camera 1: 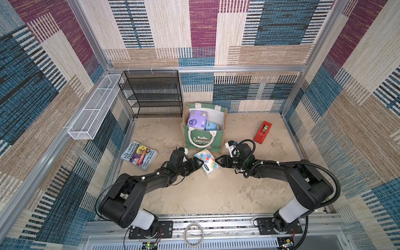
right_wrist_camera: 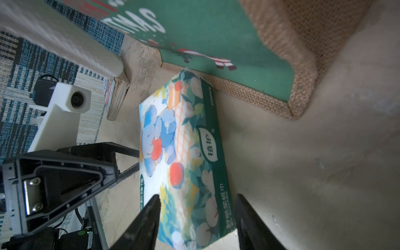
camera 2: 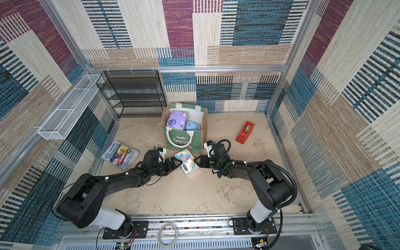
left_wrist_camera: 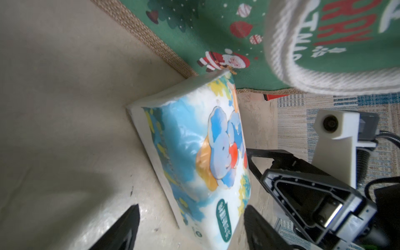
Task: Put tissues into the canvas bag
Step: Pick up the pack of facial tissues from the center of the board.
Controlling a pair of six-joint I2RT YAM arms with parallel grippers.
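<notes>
L gripper (left_wrist_camera: 191,206) jaws wide astride elephant pack (camera 1: 206,162), flat on floor (camera 1: 205,194), corner against canvas bag (camera 1: 203,142) front, long axis slanting bag-to-robot, pic up; R gripper (right_wrist_camera: 198,195) jaws apart astride it, grip unclear.

**Beige floor bearing five things**

The mottled beige floor (camera 1: 205,194) is carrying the canvas bag (camera 1: 204,140), standing upright. The elephant tissue pack (camera 1: 206,162) is lying just in front of it. A book (camera 1: 139,155) is lying left, a red oblong object (camera 1: 262,132) right, and a black wire-mesh shelf (camera 1: 154,95) is standing at the back.
</notes>
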